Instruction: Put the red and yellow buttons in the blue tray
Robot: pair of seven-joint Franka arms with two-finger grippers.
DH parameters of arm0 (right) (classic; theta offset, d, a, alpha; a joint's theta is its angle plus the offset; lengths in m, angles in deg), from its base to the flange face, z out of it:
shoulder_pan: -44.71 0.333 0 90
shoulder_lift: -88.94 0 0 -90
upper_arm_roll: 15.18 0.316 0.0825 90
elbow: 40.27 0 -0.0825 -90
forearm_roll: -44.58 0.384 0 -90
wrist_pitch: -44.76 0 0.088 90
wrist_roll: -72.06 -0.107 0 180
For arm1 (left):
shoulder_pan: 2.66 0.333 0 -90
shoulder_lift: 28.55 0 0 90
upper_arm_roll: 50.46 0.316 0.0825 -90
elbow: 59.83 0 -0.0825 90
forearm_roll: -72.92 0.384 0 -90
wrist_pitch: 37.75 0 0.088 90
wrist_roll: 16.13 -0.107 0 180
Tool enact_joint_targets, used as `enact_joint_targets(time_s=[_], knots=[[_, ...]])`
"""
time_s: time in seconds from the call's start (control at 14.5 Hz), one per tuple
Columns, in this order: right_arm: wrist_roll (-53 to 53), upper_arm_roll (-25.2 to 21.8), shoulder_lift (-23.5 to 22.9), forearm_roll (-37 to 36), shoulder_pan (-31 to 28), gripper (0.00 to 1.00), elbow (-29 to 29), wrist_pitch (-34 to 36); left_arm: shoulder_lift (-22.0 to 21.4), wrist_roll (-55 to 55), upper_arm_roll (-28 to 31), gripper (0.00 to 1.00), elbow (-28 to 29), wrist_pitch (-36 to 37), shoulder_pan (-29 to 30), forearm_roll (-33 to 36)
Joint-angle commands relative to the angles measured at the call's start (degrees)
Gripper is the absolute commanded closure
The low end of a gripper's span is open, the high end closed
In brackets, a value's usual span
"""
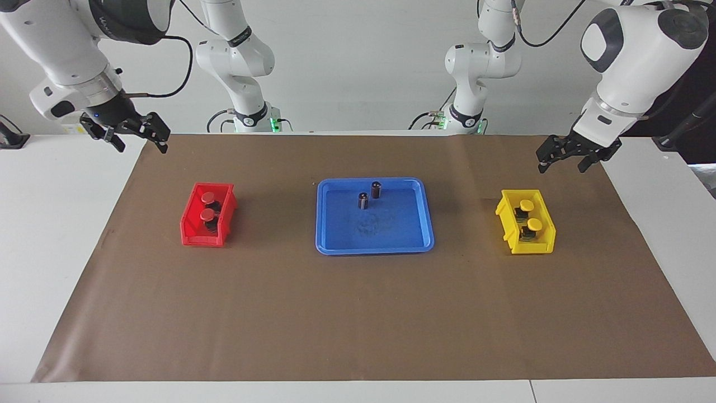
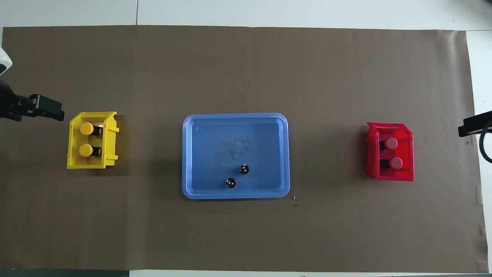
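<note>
Two red buttons (image 1: 208, 206) (image 2: 393, 153) sit inside a small red bin (image 1: 197, 238) toward the right arm's end. Toward the left arm's end, two yellow buttons (image 1: 530, 215) (image 2: 86, 139) sit in a small yellow bin (image 1: 517, 246). Between the bins lies the blue tray (image 1: 373, 250) (image 2: 235, 195). My right gripper (image 1: 141, 144) hangs open and empty over the mat's edge beside the red bin. Over the mat beside the yellow bin, my left gripper (image 1: 562, 166) is open with nothing in it. Both arms wait.
Two dark capless cylinders (image 1: 376, 189) (image 1: 363, 200) stand in the tray, in the part nearer the robots. A brown mat (image 1: 358, 313) covers most of the white table (image 1: 50, 224). Both arm bases stand at the table's robot end.
</note>
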Motion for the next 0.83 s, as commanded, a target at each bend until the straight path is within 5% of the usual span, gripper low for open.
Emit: enact_joint_targets(time_s=[0.0, 0.76], knots=[[-0.59, 0.13, 0.8, -0.25, 0.04, 0.01, -0.37, -0.08, -0.53, 0.85, -0.55, 0.0, -2.08, 3.52, 0.32, -1.89], [2.31, -0.48, 1.15, -0.08, 0.03, 0.01, -1.77, -3.32, -0.54, 0.94, -0.91, 0.0, -4.12, 5.92, -1.18, -1.89]])
